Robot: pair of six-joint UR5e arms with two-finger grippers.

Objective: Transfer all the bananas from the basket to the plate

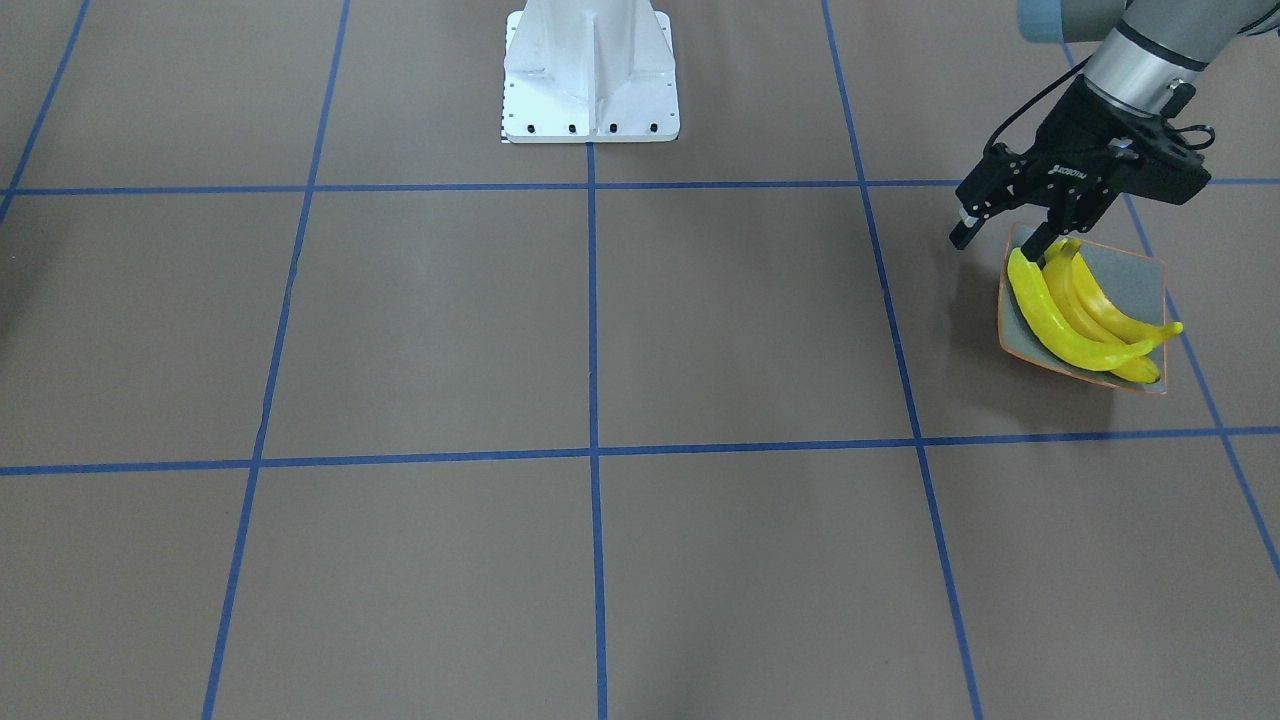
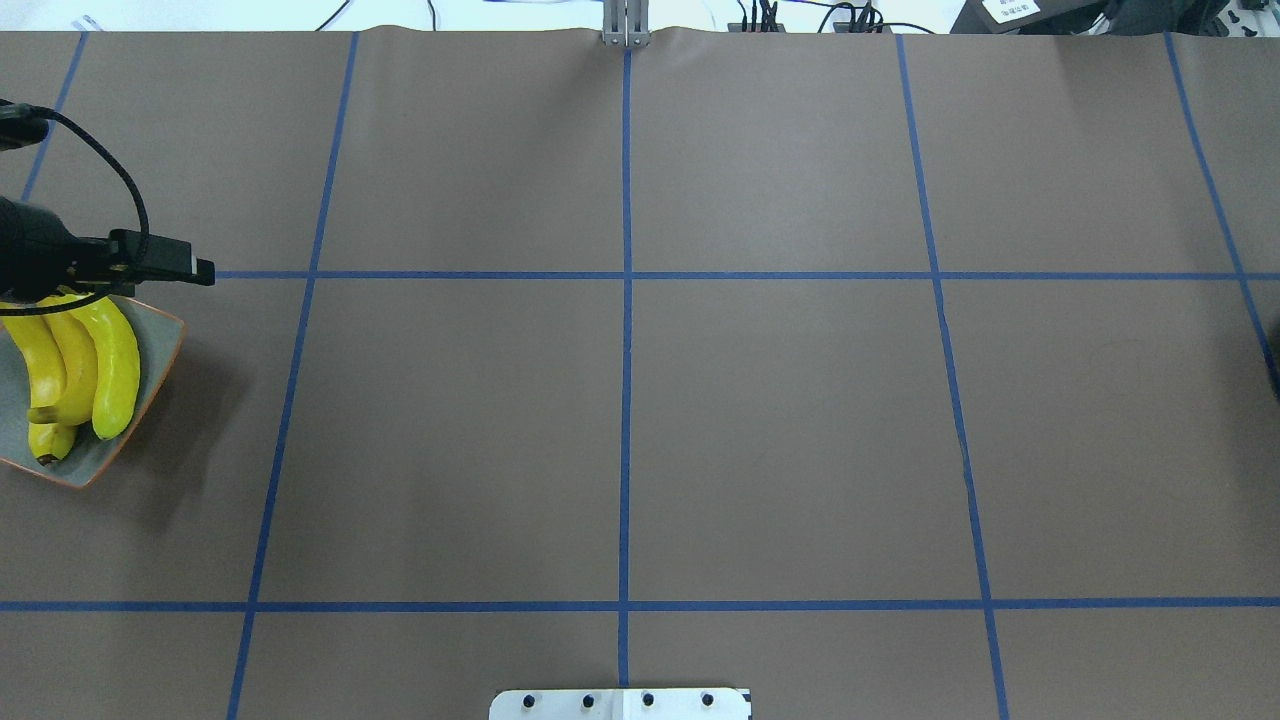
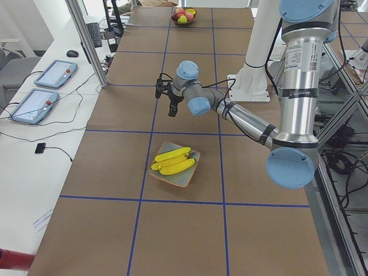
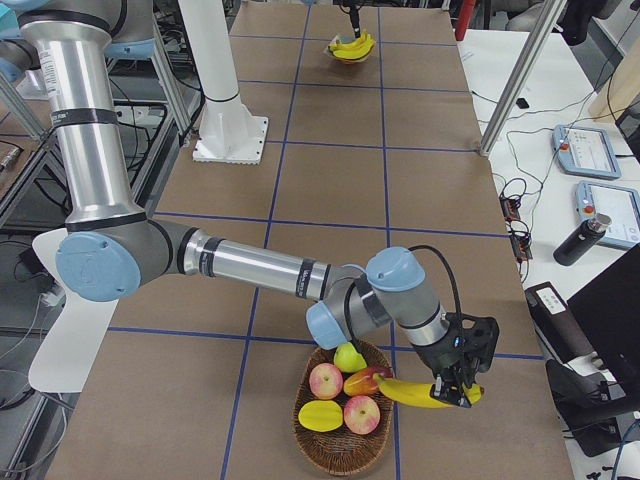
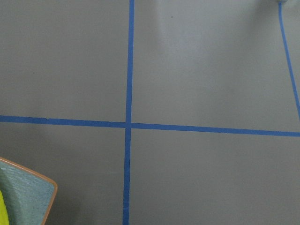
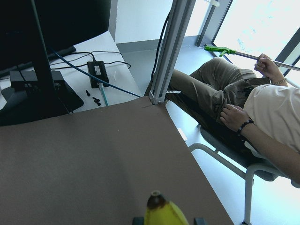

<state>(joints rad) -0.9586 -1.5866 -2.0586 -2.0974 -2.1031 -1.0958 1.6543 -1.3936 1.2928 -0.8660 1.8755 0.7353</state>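
Observation:
Three yellow bananas (image 1: 1070,330) lie side by side on the square grey plate (image 1: 1135,280) with the orange rim, at the table's end on my left. My left gripper (image 1: 1000,240) hangs open and empty high above the plate's near corner. The left wrist view catches only a corner of the plate (image 5: 28,197). At the other end of the table, my right gripper (image 4: 455,388) is shut on one banana (image 4: 415,393) high in the air near the wicker basket (image 4: 330,458). That banana's dark tip (image 6: 158,202) pokes up between the fingers.
The basket also holds red apples (image 4: 326,381), a green fruit and a yellow one. The white robot base (image 1: 590,80) stands at the table's middle. A seated person (image 6: 243,108) is just past the right end. Tablets (image 3: 54,73) and cables lie on a side bench.

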